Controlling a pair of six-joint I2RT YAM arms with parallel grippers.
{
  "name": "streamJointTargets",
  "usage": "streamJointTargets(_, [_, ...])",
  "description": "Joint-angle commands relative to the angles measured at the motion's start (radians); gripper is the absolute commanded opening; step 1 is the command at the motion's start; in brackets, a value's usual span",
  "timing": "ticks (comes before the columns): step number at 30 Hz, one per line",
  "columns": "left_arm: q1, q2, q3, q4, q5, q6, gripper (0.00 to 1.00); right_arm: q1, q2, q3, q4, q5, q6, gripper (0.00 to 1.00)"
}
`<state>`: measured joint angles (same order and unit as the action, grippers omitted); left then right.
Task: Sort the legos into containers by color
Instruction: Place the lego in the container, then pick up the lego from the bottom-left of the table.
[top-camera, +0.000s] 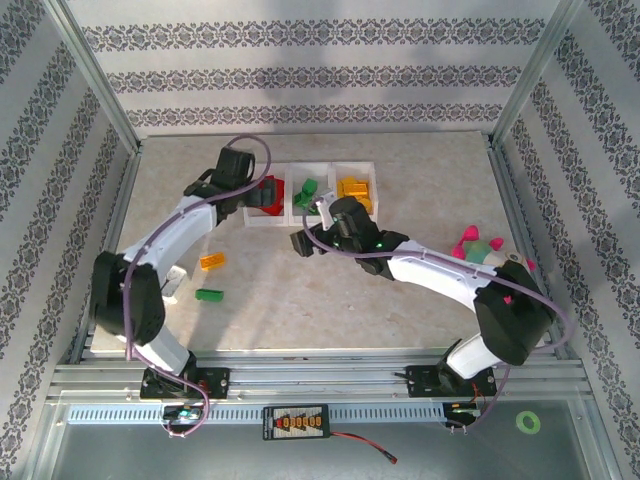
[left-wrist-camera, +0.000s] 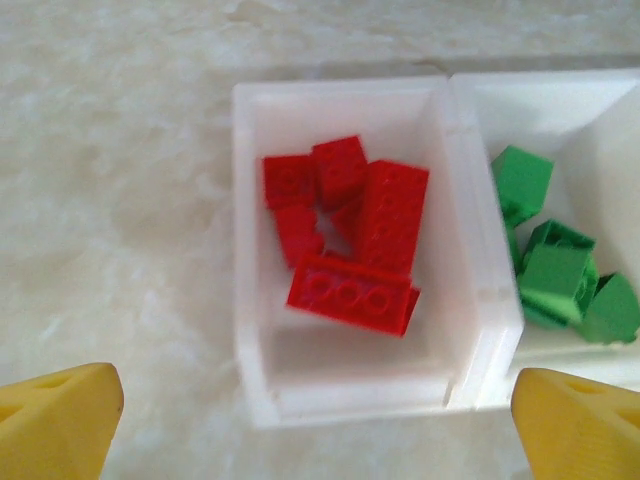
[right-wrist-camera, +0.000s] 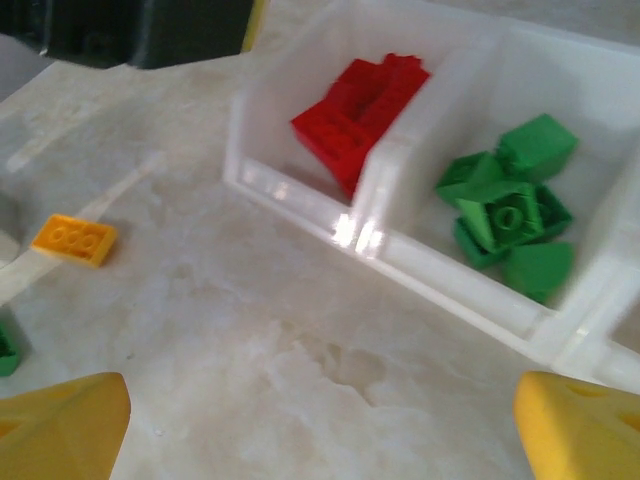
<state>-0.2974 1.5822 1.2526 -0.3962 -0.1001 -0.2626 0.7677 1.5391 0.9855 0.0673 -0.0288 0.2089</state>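
The left gripper (top-camera: 235, 188) hangs over the leftmost of the containers (top-camera: 300, 166), in the upper middle of the top view. In its wrist view the yellow fingertips (left-wrist-camera: 60, 420) sit in the two lower corners, with the jaws spread wide, nothing between them and nothing touched. In the centre of that view the left bin (left-wrist-camera: 250, 300) holds the red legos (left-wrist-camera: 350, 240) in a loose heap, a long brick lying tilted on the near side. The middle bin (left-wrist-camera: 560, 110), at the right edge, holds the green legos (left-wrist-camera: 560, 270). In the top view the right bin (top-camera: 358, 166) has orange-yellow legos (top-camera: 352, 187) inside. The right gripper (top-camera: 310, 228) is over the table (top-camera: 420, 200) just below the row. Its jaws are likewise wide apart and empty, its fingertips (right-wrist-camera: 580, 430) in the lower corners of its wrist view and facing the bins' near wall. Two bricks lie loose on the table at the left of the top view: an orange lego (top-camera: 212, 261) and, below it, a green lego (top-camera: 209, 295). They are apart from each other and well apart from the bins. A pink-and-teal plush toy (top-camera: 478, 248) sits at the right, beside the right arm.
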Motion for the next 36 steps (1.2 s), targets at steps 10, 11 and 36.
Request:
streamJointTargets(10, [0.248,-0.323,-0.341,-0.041,0.055,-0.212,0.99,0.194,0.259,0.249,0.028,-0.171,-0.209,0.98])
streamJointTargets(11, [0.270,-0.342,-0.356,-0.041,0.060,-0.217,0.99,0.206,0.289,0.276,0.016,-0.181,-0.218,0.98])
streamJointTargets(36, [0.417,-0.394,-0.400,-0.035,0.121,-0.217,0.99,0.389,0.857,0.862,-0.237,-0.089,-0.432,0.80])
